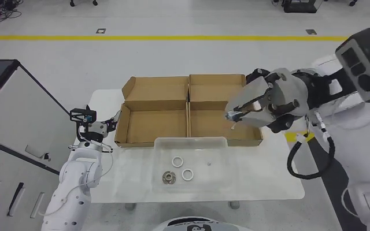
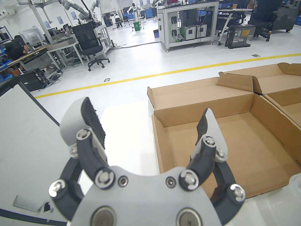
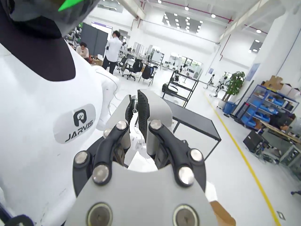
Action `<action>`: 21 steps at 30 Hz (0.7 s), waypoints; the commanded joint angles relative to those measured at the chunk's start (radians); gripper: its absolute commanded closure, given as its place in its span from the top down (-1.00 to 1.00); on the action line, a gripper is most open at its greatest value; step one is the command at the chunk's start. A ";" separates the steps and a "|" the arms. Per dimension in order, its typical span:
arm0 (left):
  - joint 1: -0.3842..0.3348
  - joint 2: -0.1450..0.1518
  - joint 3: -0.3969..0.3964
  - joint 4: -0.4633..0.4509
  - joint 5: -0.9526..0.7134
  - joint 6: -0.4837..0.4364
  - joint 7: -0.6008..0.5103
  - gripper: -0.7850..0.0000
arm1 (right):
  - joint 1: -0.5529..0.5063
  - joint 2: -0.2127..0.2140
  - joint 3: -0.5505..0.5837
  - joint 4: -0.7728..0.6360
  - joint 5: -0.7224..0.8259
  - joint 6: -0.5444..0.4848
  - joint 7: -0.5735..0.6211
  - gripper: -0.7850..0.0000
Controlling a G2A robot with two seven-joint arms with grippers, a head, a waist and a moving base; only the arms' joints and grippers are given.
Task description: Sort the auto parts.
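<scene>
My right gripper (image 1: 232, 116) hangs above the right cardboard box (image 1: 211, 126), shut on a small metal bolt (image 1: 232, 122). In the right wrist view the threaded bolt (image 3: 134, 103) is pinched between the black pads near the tips of the gripper (image 3: 136, 95). My left gripper (image 1: 113, 119) is open with nothing in it, at the table's left side beside the left cardboard box (image 1: 153, 127). The left wrist view has that gripper (image 2: 148, 106) spread wide before the left box (image 2: 235, 147). A clear tray (image 1: 191, 140) in front holds two white rings (image 1: 178, 161) (image 1: 188, 174) and a metal hub (image 1: 167, 177).
A tiny part (image 1: 208, 163) lies in the tray too. Both boxes stand side by side with their lids folded back. A grey panel (image 1: 29, 115) stands left of the table. The right box (image 2: 289, 104) sits to the right of the left one.
</scene>
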 commanded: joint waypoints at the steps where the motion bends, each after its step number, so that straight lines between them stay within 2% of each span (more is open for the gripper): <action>1: 0.000 0.000 0.000 0.000 0.000 0.000 0.000 1.00 | 0.023 -0.016 -0.017 0.007 -0.013 0.000 -0.049 -1.00; 8: 0.000 0.000 0.000 0.000 0.000 0.000 0.000 1.00 | 0.055 -0.070 -0.059 0.024 -0.060 0.000 -0.209 -1.00; 21: 0.000 0.000 0.000 0.000 0.000 0.000 0.000 1.00 | 0.061 -0.079 -0.079 0.025 -0.073 0.000 -0.209 -1.00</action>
